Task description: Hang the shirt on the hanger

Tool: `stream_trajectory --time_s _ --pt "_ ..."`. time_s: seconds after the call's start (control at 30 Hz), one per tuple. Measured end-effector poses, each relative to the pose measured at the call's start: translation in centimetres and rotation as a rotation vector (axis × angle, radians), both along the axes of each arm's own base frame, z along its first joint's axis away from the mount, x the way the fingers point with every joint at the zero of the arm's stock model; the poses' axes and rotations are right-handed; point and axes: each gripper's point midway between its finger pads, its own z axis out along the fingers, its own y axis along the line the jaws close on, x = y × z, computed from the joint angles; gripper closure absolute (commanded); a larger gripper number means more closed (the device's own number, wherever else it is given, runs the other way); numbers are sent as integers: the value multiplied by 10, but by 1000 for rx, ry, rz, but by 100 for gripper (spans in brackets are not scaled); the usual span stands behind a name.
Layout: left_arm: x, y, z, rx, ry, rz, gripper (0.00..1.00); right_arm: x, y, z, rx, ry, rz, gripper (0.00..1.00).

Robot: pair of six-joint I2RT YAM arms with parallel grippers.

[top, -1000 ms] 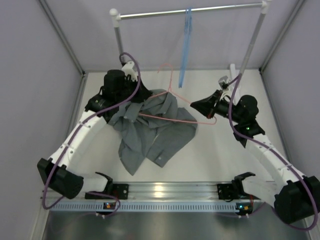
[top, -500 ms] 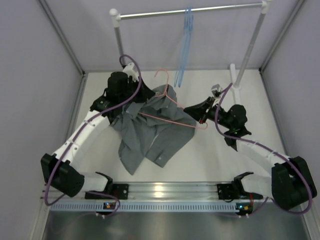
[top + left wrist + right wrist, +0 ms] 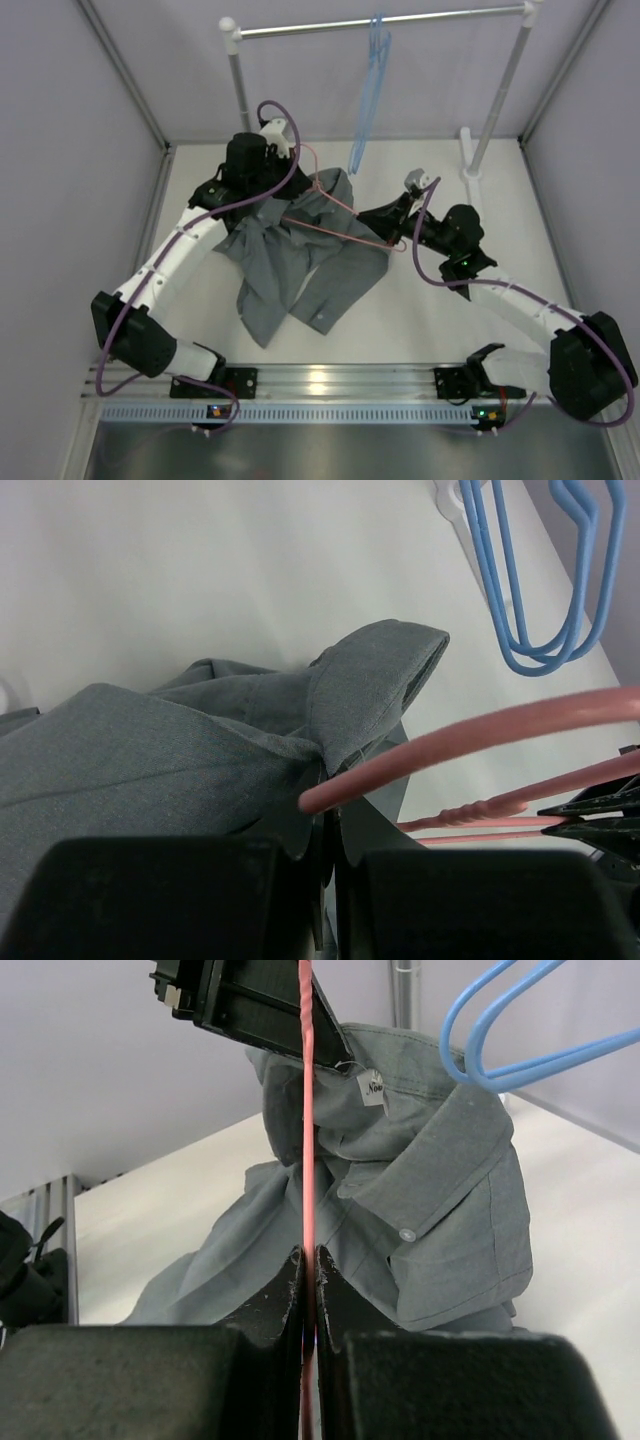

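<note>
– What does the overhead view give you?
– The shirt (image 3: 300,265) is heaped on the far left half of the table (image 3: 440,320). Its top is bunched up at the left gripper (image 3: 288,192). The hanger (image 3: 340,232) runs across it to the right gripper (image 3: 368,215). The fingertips are hidden from up there.
– The right wrist view shows more: its fingers (image 3: 285,1300) are clenched on the pink wire, which runs straight up to the left gripper. A white neck label (image 3: 372,1087) sits under the collar.
– On the left wrist view the jaws are clamped on grey cloth beside the collar. The wire emerges right at them; I can't tell whether it's pinched too.
– Anything nearby?
– Blue hangers (image 3: 368,90) hang from the rail (image 3: 450,16) over the far edge, close behind the collar.
</note>
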Motion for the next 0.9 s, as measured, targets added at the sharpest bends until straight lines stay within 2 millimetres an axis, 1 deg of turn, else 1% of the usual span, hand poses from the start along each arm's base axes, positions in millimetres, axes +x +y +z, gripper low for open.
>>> stream_trajectory --time_s 0.1,0.47,0.53,0.67,0.7,0.73,0.77,0.8,0.83,0.9 --pt "1 -3 1 9 -6 -3 100 1 2 -1 -13 -19 -17 100" --pt "4 0 -1 32 -17 45 100 11 -1 -2 -21 -27 -81 100" --pt "5 0 -1 32 -18 51 95 12 -1 -2 -19 -27 -89 100" --pt "5 -1 -1 47 -26 71 88 15 -2 -5 -19 -20 -102 100" --pt "5 -1 -1 51 -29 76 84 16 -2 -5 -18 -21 -105 100" --pt "5 -1 -1 54 -31 81 75 16 -3 -6 -18 -20 -110 100" --pt "5 -2 -1 58 -35 81 70 16 -4 -9 -18 -17 -116 100" --pt "4 -3 -1 60 -36 84 62 17 -5 -11 -17 -16 -122 100" --pt "4 -2 1 59 -37 97 47 18 -6 -13 -15 -13 -132 100" --pt "0 -2 1 65 -36 101 29 21 -9 -16 -1 -12 -159 100"
